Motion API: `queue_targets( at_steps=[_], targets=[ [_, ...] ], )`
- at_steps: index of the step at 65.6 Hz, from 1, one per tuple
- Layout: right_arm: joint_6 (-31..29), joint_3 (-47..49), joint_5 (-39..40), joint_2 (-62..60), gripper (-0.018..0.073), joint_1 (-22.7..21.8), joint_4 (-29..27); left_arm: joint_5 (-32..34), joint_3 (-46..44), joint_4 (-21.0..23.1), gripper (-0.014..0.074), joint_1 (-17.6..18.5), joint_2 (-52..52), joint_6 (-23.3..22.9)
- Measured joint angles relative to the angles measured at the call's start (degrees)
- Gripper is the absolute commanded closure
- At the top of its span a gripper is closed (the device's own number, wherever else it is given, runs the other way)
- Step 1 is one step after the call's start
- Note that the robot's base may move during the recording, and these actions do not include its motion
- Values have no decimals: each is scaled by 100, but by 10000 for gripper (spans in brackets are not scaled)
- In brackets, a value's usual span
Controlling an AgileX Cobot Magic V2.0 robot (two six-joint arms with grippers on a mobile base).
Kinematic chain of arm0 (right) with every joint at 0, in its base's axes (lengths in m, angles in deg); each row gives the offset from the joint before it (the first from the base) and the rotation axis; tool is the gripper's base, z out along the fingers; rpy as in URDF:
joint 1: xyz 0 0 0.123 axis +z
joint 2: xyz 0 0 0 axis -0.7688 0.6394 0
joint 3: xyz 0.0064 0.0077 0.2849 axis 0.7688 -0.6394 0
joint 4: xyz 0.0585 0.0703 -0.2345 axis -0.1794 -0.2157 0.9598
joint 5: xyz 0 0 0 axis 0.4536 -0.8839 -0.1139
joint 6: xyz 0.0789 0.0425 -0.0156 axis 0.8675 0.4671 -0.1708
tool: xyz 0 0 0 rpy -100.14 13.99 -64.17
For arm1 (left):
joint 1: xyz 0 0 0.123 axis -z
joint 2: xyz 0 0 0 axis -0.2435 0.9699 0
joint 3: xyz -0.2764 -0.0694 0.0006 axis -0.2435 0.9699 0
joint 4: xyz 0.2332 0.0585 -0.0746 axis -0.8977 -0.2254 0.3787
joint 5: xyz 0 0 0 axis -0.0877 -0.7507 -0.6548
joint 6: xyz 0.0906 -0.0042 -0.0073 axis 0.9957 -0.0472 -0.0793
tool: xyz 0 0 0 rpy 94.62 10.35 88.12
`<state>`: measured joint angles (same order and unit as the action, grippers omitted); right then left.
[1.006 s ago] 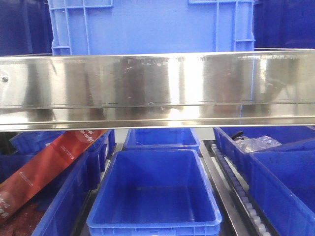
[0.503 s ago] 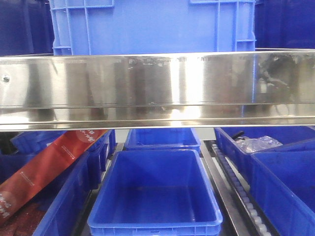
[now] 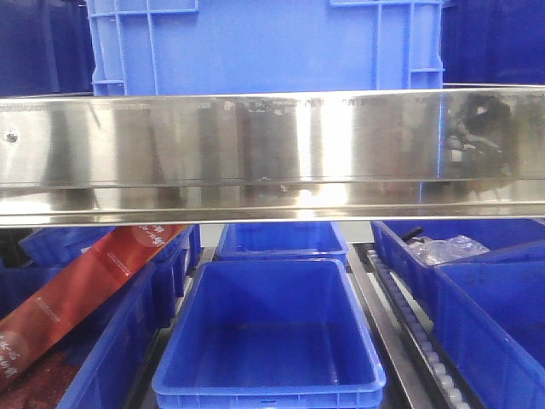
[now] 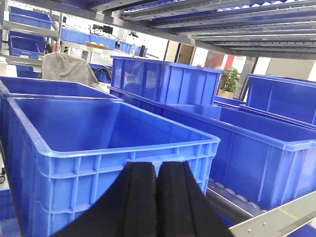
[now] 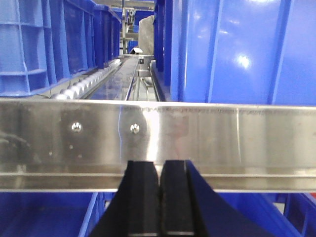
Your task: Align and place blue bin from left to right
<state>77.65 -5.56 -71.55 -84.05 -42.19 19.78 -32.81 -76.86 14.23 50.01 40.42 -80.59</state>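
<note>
Tall bright-blue plastic crate (image 3: 264, 47) hasn't moved on the shelf; closed, empty left gripper (image 4: 157, 197) and right gripper (image 5: 159, 197) sit before it, alignment ongoing.

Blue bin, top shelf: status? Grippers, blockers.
Left gripper shut, empty. Right gripper shut, empty, facing the steel shelf rail. Blue bin on upper shelf, ungripped; rail fronts its base.

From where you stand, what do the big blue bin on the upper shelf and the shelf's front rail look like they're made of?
The blue bin looks like moulded plastic, smooth and slightly glossy: flat even-coloured walls, ribbed grid at the upper corners, soft highlights. The rail looks like polished or brushed metal, probably stainless steel or aluminium: silvery, with blurred mirror reflections, streaky glare and a screw head at its left end.
</note>
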Motion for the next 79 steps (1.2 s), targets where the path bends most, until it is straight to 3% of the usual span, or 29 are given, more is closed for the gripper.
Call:
queue_targets(
  at_steps=[79],
  targets=[
    [0,0,415,0,637,0,-11,0,0,0,707,0,0,0]
  ],
)
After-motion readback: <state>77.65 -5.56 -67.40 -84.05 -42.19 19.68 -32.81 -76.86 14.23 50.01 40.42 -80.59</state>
